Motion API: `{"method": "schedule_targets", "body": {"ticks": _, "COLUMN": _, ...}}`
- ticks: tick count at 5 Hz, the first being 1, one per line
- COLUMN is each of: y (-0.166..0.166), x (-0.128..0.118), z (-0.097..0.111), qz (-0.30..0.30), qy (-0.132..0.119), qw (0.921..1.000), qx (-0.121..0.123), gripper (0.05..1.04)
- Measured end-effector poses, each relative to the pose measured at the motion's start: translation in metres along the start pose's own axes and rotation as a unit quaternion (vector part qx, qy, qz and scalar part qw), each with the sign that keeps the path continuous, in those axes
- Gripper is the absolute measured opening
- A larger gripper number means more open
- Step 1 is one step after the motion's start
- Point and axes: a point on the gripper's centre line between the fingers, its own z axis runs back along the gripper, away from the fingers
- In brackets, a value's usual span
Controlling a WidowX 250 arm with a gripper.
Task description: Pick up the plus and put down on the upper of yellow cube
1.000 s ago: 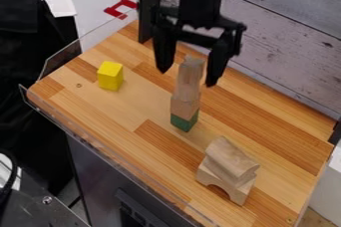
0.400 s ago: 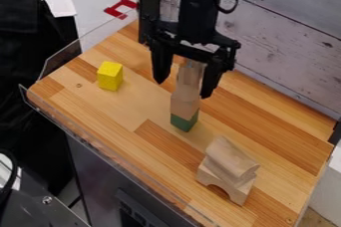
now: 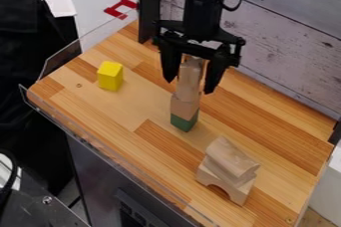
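The gripper (image 3: 190,86) is at the upper middle, open, with one finger on each side of a pale wooden piece (image 3: 190,77). Gaps show between that piece and the fingertips. This piece tops an upright stack, above another wooden piece, a wooden block (image 3: 184,105) and a green block (image 3: 184,122); its upper end is partly hidden by the gripper, and I cannot tell whether it is the plus. To the left, apart from the stack, the yellow cube (image 3: 110,75) sits on the wooden table (image 3: 120,109) with nothing on it.
A wooden arch with a ridged wooden block (image 3: 230,161) on it stands at the lower right. Clear low panels edge the table's left side. A plank wall (image 3: 286,47) rises behind, with a black post (image 3: 149,7) at the back left corner.
The gripper has lowered around the top wooden piece, first slightly left, then back right. Its fingers are closer together than before. The blocks have not moved.
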Motion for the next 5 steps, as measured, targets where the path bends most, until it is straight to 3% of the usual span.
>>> {"method": "schedule_targets", "body": {"ticks": 1, "y": 0.006, "x": 0.000, "z": 0.002, "qz": 0.012, "qy": 0.001, "qw": 0.9999, "qx": -0.002, "gripper": 0.462}}
{"method": "schedule_targets", "body": {"ticks": 3, "y": 0.030, "x": 0.002, "z": 0.041, "qz": 0.049, "qy": -0.026, "qw": 0.9983, "qx": -0.017, "gripper": 0.459}}
{"method": "schedule_targets", "body": {"ticks": 4, "y": 0.062, "x": 0.017, "z": 0.065, "qz": 0.064, "qy": -0.054, "qw": 0.9963, "qx": -0.021, "gripper": 0.459}}
{"method": "schedule_targets", "body": {"ticks": 5, "y": 0.106, "x": 0.038, "z": 0.047, "qz": 0.063, "qy": -0.034, "qw": 0.9973, "qx": -0.015, "gripper": 0.459}}
